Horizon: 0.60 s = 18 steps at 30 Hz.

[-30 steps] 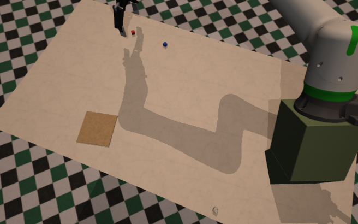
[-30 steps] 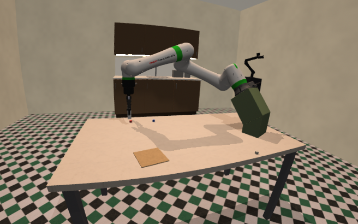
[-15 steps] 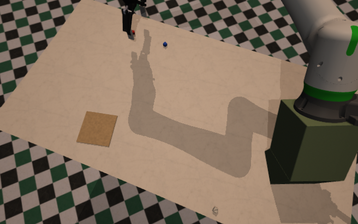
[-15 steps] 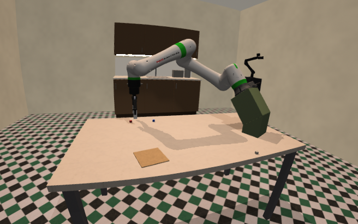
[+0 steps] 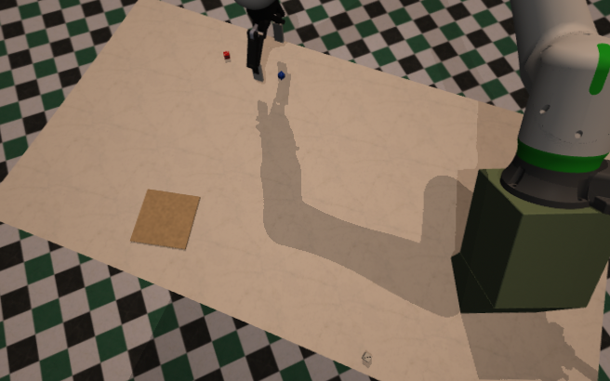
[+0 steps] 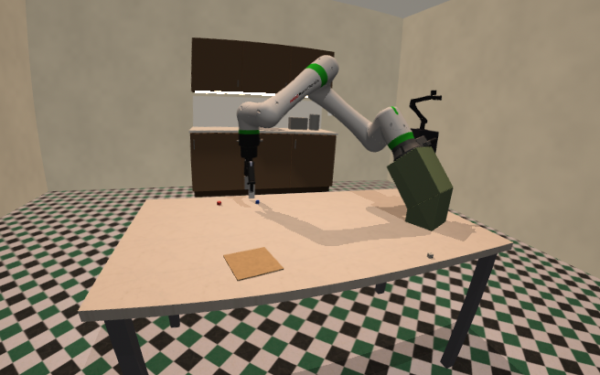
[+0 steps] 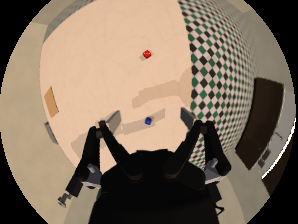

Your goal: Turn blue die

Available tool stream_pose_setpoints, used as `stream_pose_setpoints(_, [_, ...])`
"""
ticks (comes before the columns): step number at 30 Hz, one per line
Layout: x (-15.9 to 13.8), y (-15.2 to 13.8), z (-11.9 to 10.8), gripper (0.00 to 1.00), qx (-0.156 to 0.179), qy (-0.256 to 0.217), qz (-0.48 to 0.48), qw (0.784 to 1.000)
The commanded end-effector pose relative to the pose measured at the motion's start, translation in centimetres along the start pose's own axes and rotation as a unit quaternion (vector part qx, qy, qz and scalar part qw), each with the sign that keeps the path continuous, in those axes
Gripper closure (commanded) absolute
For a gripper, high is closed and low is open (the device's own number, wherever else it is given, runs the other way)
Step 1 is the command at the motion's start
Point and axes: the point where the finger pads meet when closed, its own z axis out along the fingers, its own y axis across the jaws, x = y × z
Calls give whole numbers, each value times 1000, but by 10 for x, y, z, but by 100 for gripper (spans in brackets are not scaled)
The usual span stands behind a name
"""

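The blue die (image 5: pixel 281 75) sits on the table near the far edge; it also shows in the exterior view (image 6: pixel 257 201) and in the wrist view (image 7: pixel 148 121). My gripper (image 5: pixel 266 51) is open and empty. It hangs just above the blue die, with the fingers on either side of it in the wrist view (image 7: pixel 148 120). The red die (image 5: pixel 226 55) lies to the left of the gripper, apart from it. The brown mat (image 5: pixel 165 218) lies flat near the front left of the table, far from the blue die. A white die (image 5: pixel 366 358) sits at the near table edge.
The arm's olive base block (image 5: pixel 530 242) stands on the right of the table. The table's far edge runs close behind the blue die. A dark kitchen cabinet (image 6: pixel 262 160) stands behind the table.
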Motion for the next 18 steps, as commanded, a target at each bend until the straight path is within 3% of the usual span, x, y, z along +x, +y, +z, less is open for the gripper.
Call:
stream_pose_setpoints(1, [-20, 0, -1, 0, -4, 8, 1, 1000])
stream_pose_setpoints(18, [-27, 0, -1, 0, -4, 8, 1, 1000])
